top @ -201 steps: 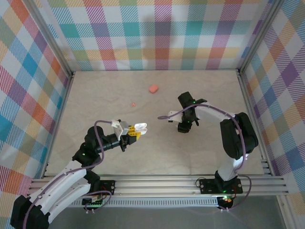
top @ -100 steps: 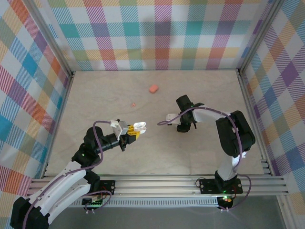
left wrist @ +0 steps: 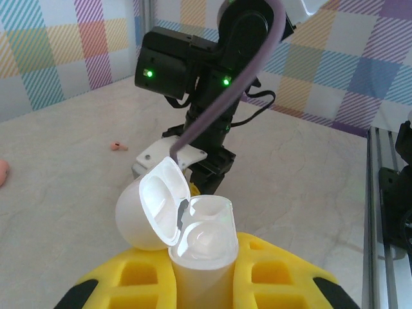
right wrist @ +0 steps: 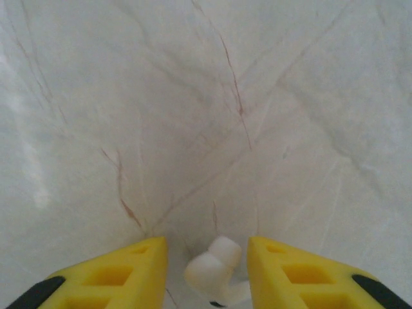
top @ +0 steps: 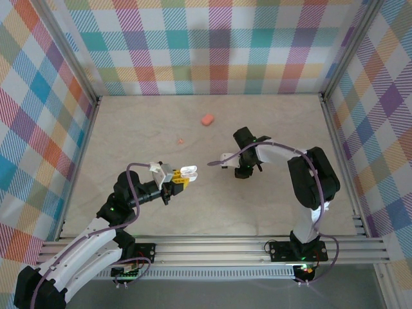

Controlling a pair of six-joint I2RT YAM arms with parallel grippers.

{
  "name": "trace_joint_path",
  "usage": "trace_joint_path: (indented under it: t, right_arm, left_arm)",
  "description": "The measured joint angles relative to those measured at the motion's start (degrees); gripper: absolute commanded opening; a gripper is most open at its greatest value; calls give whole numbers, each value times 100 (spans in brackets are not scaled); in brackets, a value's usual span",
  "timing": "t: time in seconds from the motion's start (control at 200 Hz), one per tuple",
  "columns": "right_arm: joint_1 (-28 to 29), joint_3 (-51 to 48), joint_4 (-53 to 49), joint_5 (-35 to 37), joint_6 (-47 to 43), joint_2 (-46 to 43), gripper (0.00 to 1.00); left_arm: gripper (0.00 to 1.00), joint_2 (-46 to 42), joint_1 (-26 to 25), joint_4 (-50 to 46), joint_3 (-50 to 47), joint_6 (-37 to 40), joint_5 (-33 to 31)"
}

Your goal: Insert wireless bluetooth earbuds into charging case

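White charging case [left wrist: 196, 241], lid flipped open, gripped by left gripper [left wrist: 203, 280]. Off to the case's right: white earbud [right wrist: 215, 270] loose between right gripper [right wrist: 205, 248] fingers, jaws narrowly apart, not pinching.

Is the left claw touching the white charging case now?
Touching. The left wrist view shows the white charging case, lid open, pinched between the yellow fingers of the left claw.

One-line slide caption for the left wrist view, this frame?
Left tool grips an open white charging case, lid flipped back, facing the right arm; a pink earbud lies on the table.
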Motion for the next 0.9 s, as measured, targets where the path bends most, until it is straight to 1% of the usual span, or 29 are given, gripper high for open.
trace_joint_path:
  t: [0.035, 0.135, 0.2, 0.265, 0.33, 0.375, 0.515, 0.68, 0.9]
  right_arm:
    - [0, 96, -94, -87, 98, 44, 32]
    - [0, 352, -391, -326, 350, 140, 22]
    - [0, 479, -555, -426, 531, 173, 21]
    - [0, 588, -719, -498, 719, 177, 23]
    - [0, 702, -839, -540, 892, 177, 30]
    - [0, 745, -852, -544, 999, 175, 33]
    - [0, 540, -699, -332, 962, 57, 44]
    - [-2, -151, -389, 175, 452, -310, 46]
    - [-7, -251, -107, 494, -61, -328, 46]
  left_arm:
    - [0, 0, 0, -11, 0, 11, 2]
    - [0, 0, 0, -79, 0, 11, 4]
    - [0, -13, 0, -149, 0, 15, 4]
    - [0, -42, 0, -201, 0, 13, 7]
    - [0, -83, 0, -254, 0, 13, 7]
    - [0, -105, 0, -267, 0, 13, 7]
    - [0, -151, 0, -269, 0, 13, 22]
    - [0, -275, 0, -267, 0, 11, 24]
    - [0, -374, 0, -267, 0, 9, 22]
